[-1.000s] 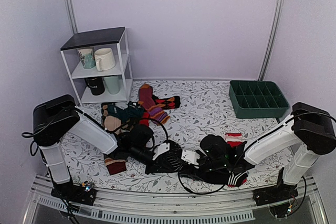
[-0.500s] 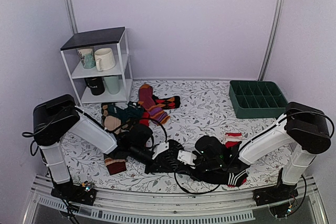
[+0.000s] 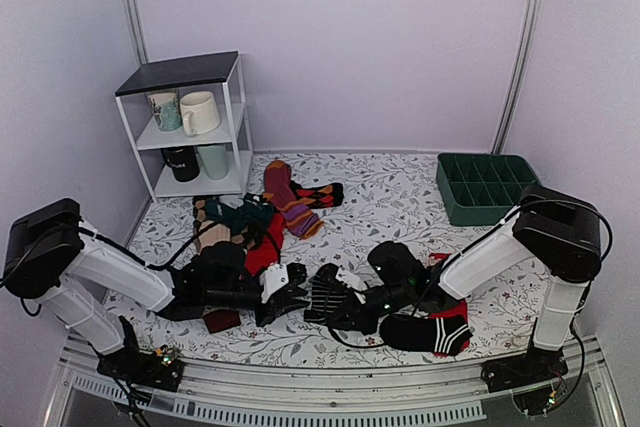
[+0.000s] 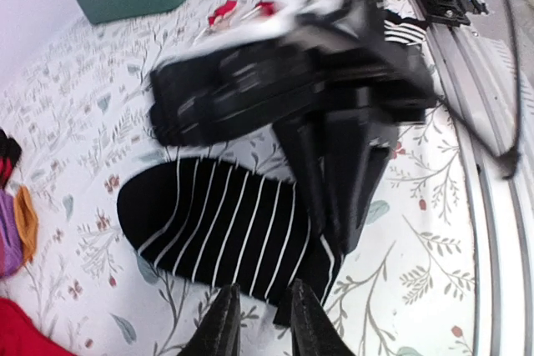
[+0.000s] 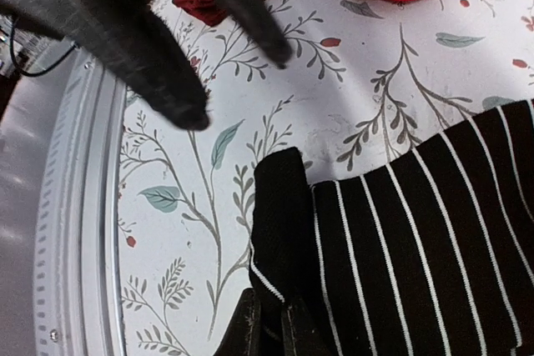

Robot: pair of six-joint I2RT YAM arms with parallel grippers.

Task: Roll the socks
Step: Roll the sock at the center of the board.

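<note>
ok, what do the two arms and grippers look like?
Left arm and right arm: white links, bulky black joint housings, loose black cables. Left gripper and right gripper: slim black fingers, a white block behind them.

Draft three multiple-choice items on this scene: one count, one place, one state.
1. How many mugs stand on the shelf?
A two
B four
C six

2. Where is the striped sock?
A on the shelf
B on the table, near its front edge
C inside a mug

3. How is the right hand?
A wide open in the air
B shut on a mug
C shut on the striped sock's edge

Answers:
1 B, since each of the two tiers holds two mugs.
2 B, since the top view shows it lying on the table in front.
3 C, since its wrist view shows it pinched shut on the folded edge.
</note>
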